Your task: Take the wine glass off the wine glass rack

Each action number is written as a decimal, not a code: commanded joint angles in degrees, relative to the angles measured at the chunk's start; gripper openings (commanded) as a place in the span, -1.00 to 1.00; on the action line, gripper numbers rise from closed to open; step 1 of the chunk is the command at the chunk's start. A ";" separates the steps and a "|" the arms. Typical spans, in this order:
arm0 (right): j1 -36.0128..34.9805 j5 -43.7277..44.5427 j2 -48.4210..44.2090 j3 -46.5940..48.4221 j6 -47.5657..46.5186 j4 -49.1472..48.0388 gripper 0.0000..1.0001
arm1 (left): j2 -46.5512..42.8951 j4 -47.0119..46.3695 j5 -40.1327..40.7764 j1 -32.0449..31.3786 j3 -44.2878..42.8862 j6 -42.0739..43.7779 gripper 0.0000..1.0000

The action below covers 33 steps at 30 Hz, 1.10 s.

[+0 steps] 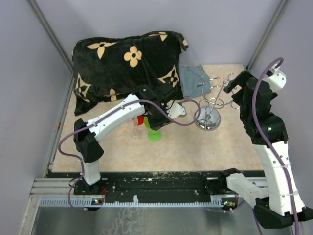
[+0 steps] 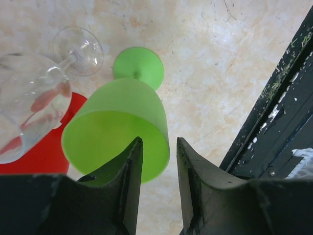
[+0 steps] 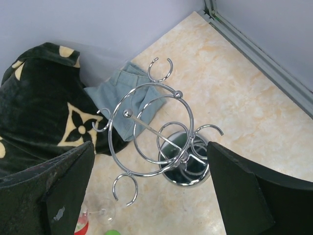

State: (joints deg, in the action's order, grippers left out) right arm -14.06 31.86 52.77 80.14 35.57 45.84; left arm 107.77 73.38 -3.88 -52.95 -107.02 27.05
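Release seems due: left claw [image 2: 159, 142], narrowly parted astride the rim of the green wine glass [image 2: 117, 115] at lower centre, should rise straight; right claw [image 3: 150, 147] gapes wide, empty.

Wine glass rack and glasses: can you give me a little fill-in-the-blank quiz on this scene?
1. The wine glass rack has ___ glasses hanging on it.
2. The glass whose rim sits inside the left gripper is coloured ___.
3. The right gripper hovers above the rack with its jaws ___.
Missing words: no; green; open.
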 commanded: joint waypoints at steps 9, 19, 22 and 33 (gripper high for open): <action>0.30 -7.26 5.32 1.25 -2.11 -0.76 0.93 | 0.35 -0.87 -0.06 -0.17 -10.79 -3.17 -0.07; 0.27 -4.06 5.31 -0.55 0.28 2.14 0.94 | -4.90 -13.28 -4.29 7.42 -8.50 -8.86 0.16; 0.27 -2.13 4.42 -1.77 1.85 2.59 0.94 | -4.35 -14.33 -7.53 12.16 -10.33 -11.60 0.15; 0.31 -5.00 1.71 -12.72 7.21 1.81 0.95 | -6.97 -23.87 -11.86 24.58 -6.23 -16.02 0.14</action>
State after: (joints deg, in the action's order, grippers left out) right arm -14.06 28.29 55.11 69.84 39.99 49.08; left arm 104.38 54.83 -13.50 -29.12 -115.13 13.21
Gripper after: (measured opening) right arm 0.971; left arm 0.573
